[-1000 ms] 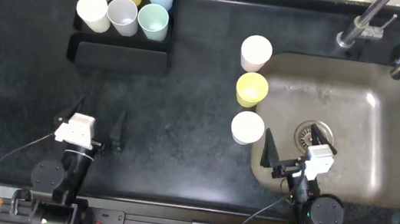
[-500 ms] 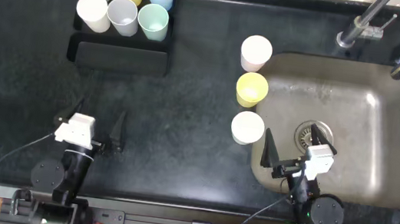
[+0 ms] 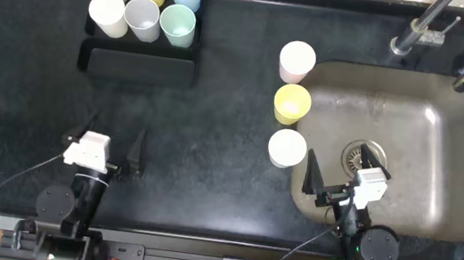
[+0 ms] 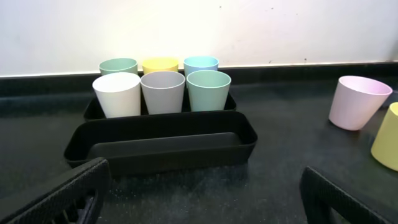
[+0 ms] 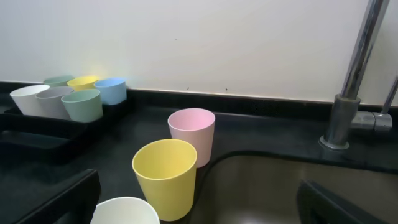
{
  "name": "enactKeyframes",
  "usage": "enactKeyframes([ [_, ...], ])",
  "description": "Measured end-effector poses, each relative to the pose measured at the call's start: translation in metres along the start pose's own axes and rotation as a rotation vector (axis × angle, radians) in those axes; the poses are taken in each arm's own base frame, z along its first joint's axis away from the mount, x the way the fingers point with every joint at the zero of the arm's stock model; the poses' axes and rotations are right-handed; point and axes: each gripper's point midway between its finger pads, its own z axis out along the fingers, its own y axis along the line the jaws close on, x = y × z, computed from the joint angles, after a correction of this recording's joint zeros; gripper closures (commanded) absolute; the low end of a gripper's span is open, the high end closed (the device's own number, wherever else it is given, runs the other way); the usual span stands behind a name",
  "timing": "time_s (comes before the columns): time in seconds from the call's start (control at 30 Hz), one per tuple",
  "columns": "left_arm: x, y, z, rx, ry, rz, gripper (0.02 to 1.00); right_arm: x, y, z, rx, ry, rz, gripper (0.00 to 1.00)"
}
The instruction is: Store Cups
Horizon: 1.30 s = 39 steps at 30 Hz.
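Three beside sink (image 3: 432, 143): pink cup (image 3: 297, 61), yellow cup (image 3: 292, 103), white cup (image 3: 287, 148); left end effector (image 3: 113, 136), right end effector (image 3: 340, 164) spread apart.

Your table (image 3: 215, 119) looks like black stone with fine pale speckles, smooth and faintly glossy. The sink (image 3: 435, 121) is brushed metal, dull silver and mottled (its drain ring (image 3: 363, 154) glints brighter). The faucet (image 5: 359, 68) is polished metal with mirror-like highlights. The pink cup (image 5: 192, 134), yellow cup (image 5: 165, 174) and white cup (image 3: 287, 148) look like smooth, matt plastic, and so do the stored cups (image 4: 163, 91). Their tray (image 4: 161, 149) is smooth black plastic with a soft sheen. On the left gripper (image 4: 202, 180), the fingers (image 4: 68, 193) are matt black with a cross-hatched texture.
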Motion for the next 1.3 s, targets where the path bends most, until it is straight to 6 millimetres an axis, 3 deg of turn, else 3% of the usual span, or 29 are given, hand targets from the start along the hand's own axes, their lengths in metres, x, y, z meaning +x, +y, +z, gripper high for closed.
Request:
enactKeyframes([
  [0.33, -0.005, 0.004, 0.000, -0.023, -0.022, -0.021, 0.018, 0.000, 0.000, 0.000, 0.001, 0.000, 0.000, 0.003],
  [0.37, -0.013, 0.005, 0.000, -0.027, -0.056, -0.032, 0.020, 0.000, 0.000, 0.000, 0.000, 0.000, 0.000, 0.003],
  [0.53, -0.091, 0.011, 0.007, -0.032, -0.304, -0.078, 0.018, 0.000, 0.000, 0.000, 0.001, 0.000, 0.000, 0.003],
  [0.63, -0.118, 0.007, 0.045, 0.003, -0.233, -0.118, 0.018, 0.000, 0.000, 0.000, 0.000, 0.000, 0.000, 0.001],
  [0.73, -0.147, -0.015, 0.101, 0.083, -0.071, -0.156, 0.018, 0.000, 0.000, 0.000, 0.001, 0.000, 0.000, 0.003],
  [0.83, -0.172, -0.051, 0.153, 0.161, 0.122, -0.173, 0.018, 0.000, 0.000, 0.000, 0.001, 0.000, 0.000, 0.003],
  [0.93, -0.186, -0.095, 0.188, 0.224, 0.292, -0.168, 0.018, 0.000, 0.000, 0.000, 0.000, 0.000, 0.000, 0.003],
  [1.0, -0.185, -0.125, 0.202, 0.249, 0.398, -0.158, 0.018, 0.000, 0.000, 0.000, 0.000, 0.000, 0.000, 0.003],
  [1.1, -0.165, -0.168, 0.214, 0.243, 0.550, -0.151, 0.018, 0.000, 0.000, 0.000, 0.000, 0.000, 0.000, 0.005],
  [1.3, -0.081, -0.233, 0.221, 0.168, 0.787, -0.150, 0.018, 0.000, 0.000, 0.000, 0.000, 0.001, 0.000, 0.003],
])
